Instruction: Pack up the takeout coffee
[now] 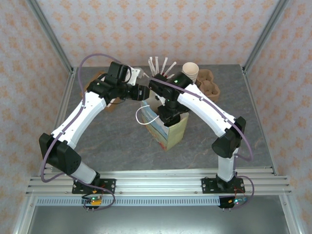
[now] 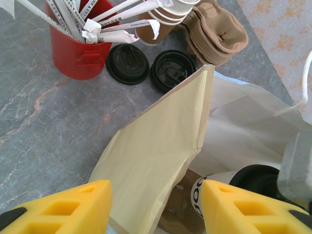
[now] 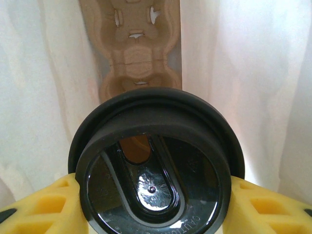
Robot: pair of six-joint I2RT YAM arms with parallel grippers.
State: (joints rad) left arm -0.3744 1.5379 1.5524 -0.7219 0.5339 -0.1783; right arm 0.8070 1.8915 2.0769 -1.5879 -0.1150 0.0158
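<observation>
While the right hand (image 3: 155, 207) is clenched on the takeout coffee (image 3: 153, 165), with a yellow finger against each side just under the black lid, the cup sits down inside the bag opening. The bag's white paper rises on both sides of it, and a brown pulp carrier (image 3: 136, 58) lies below it at the bottom.

From above, both arms meet over the cream paper bag (image 1: 176, 130), mid-bench, with the right wrist dipped into its mouth.

The left hand (image 2: 155, 207) is released, its fingers well apart. They straddle the paper bag's near wall without pinching it: the paper lies by the left finger, with a gap to the right one. In that wrist view the cup's lid and white side show low in the bag, beside the bag's white inner wall.

On the grey bench (image 2: 44, 117) behind the bag are a red cup of straws (image 2: 80, 53), two loose black lids (image 2: 127, 63), a stack of lidless cups (image 2: 165, 17) and more pulp carriers (image 2: 217, 34).
</observation>
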